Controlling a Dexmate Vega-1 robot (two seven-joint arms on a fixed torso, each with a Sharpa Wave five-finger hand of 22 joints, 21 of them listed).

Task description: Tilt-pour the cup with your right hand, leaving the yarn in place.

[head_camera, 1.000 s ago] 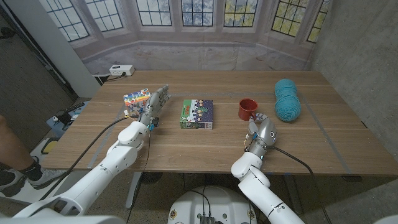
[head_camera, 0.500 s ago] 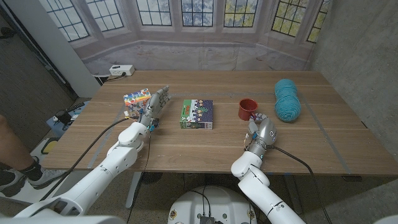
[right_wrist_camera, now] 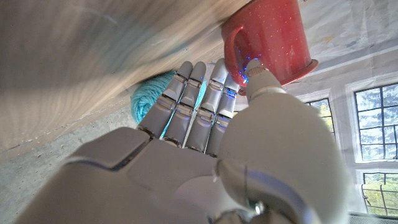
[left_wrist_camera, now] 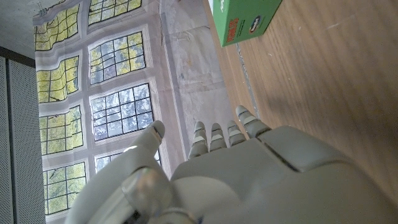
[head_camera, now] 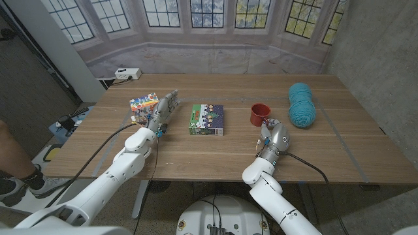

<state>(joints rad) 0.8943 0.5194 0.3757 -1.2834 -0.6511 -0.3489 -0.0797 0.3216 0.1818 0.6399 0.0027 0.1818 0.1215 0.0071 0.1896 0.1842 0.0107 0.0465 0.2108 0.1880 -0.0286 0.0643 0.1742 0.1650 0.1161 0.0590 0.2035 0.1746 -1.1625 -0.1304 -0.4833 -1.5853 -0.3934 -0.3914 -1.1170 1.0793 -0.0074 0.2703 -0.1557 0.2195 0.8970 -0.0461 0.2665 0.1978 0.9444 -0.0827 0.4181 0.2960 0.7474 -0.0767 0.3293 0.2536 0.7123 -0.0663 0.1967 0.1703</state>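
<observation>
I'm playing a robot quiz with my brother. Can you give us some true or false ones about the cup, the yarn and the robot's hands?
1. The red cup stands upright on the table. True.
2. The right hand has lifted the cup. False: its fingers are mostly closed at the handle of the cup, which is on the wooden table.
3. The teal yarn is inside the cup. False: it lies beside it.
4. The left hand holds nothing. True.

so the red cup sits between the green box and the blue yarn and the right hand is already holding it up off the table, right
Not quite. The red cup does sit between the green box and the blue yarn, but the head view shows it standing on the table, with the right hand at its handle, fingers mostly closed.
</observation>
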